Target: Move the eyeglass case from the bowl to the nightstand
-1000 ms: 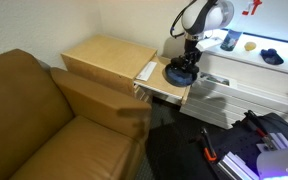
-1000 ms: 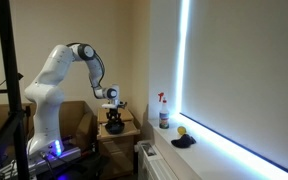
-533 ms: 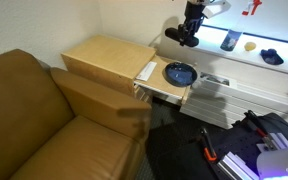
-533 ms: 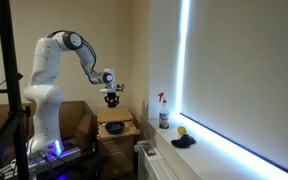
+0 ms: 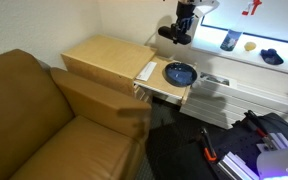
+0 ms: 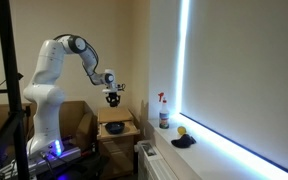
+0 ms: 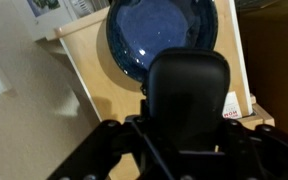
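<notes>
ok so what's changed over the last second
The gripper, down at the bowl a second ago, has risen well above it with the eyeglass case held in its fingers, so the bowl now sits empty. Bowl, spray bottle and sofa have not moved.

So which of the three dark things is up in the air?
The black case, gripped by the tool; the bowl sits on the stand and the dark item lies on the sill.

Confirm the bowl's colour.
The bowl is dark blue with a glossy sheen; shows best in the wrist view.
</notes>
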`<state>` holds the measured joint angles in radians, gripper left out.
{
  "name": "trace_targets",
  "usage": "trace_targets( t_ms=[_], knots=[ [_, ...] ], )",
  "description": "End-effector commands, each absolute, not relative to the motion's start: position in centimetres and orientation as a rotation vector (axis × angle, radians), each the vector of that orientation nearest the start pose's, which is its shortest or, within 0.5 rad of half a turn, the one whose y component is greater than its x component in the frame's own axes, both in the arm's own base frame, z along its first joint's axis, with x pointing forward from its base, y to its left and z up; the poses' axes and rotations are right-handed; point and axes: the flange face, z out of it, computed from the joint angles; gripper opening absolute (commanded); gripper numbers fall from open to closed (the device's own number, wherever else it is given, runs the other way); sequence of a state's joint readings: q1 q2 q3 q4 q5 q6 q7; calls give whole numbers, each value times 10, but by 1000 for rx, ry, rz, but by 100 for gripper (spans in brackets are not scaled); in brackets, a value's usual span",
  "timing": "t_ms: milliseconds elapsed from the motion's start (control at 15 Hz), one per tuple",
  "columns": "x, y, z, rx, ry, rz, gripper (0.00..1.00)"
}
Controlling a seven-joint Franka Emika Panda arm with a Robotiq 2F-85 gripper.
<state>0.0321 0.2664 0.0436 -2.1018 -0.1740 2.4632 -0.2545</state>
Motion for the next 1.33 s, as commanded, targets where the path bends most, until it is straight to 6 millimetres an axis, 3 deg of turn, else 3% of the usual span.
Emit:
trace_targets(
  t_ms=[0, 200, 267, 333, 467, 533, 800, 1133, 1200, 1267],
  knots=[
    [647, 78, 293, -3179, -914, -155, 28],
    [685, 100, 281, -3174, -963, -149, 28],
    [657, 92, 288, -3168, -926, -171, 28],
    [665, 96, 284, -3166, -930, -175, 53],
    [664, 97, 280, -3165, -931, -166, 53],
    [664, 95, 282, -3166, -927, -168, 28],
    [708, 99, 256, -3166, -908, -210, 28],
    [756, 120, 247, -3152, -928, -256, 28],
    [736, 112, 248, -3162, -915, -264, 53],
    [743, 116, 246, -3162, -917, -268, 53]
  ],
)
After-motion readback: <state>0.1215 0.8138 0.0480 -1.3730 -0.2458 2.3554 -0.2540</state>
